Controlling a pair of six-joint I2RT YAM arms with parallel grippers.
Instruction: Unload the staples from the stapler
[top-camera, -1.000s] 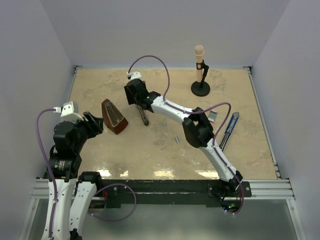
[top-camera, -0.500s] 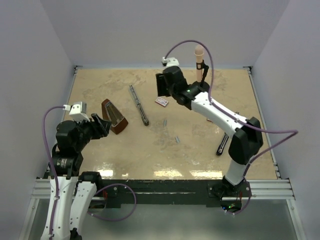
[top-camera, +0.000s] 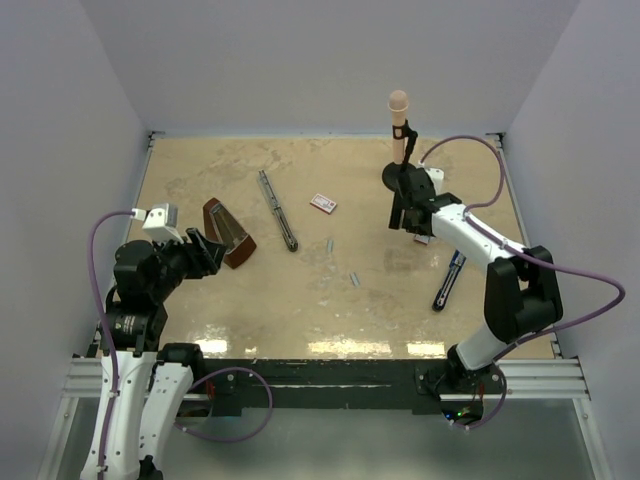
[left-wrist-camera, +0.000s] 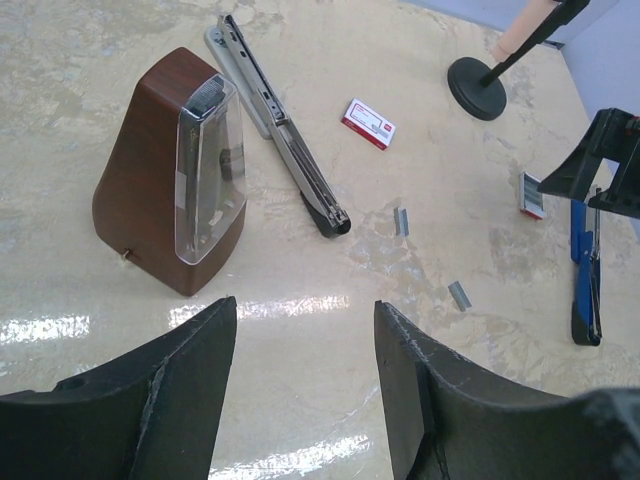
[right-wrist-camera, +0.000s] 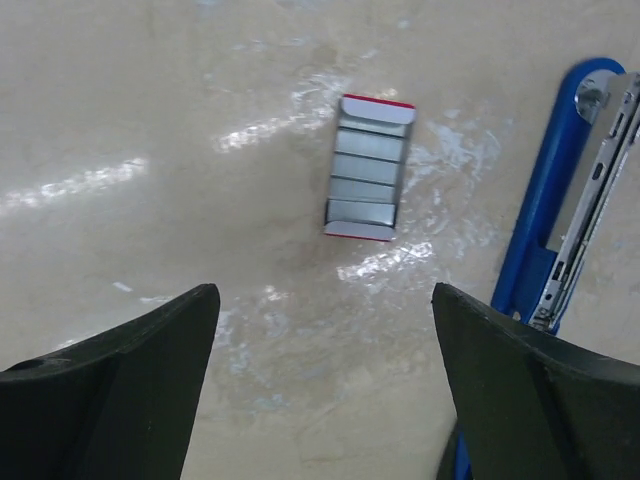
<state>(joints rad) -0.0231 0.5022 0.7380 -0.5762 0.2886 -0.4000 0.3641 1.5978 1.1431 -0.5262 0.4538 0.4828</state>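
two strips of staples (top-camera: 330, 243) on the table (top-camera: 200, 180), well left of the wide-open right gripper (right-wrist-camera: 320, 295), left gripper (left-wrist-camera: 305, 310) open

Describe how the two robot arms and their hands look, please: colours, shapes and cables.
Both arms have white tube-like links and bulky black joints: the left arm, the right arm. A thin purple cable loops along each: left cable, right cable. The left wrist carries a small white camera block. The left hand and right hand each have two broad, matte black fingers.
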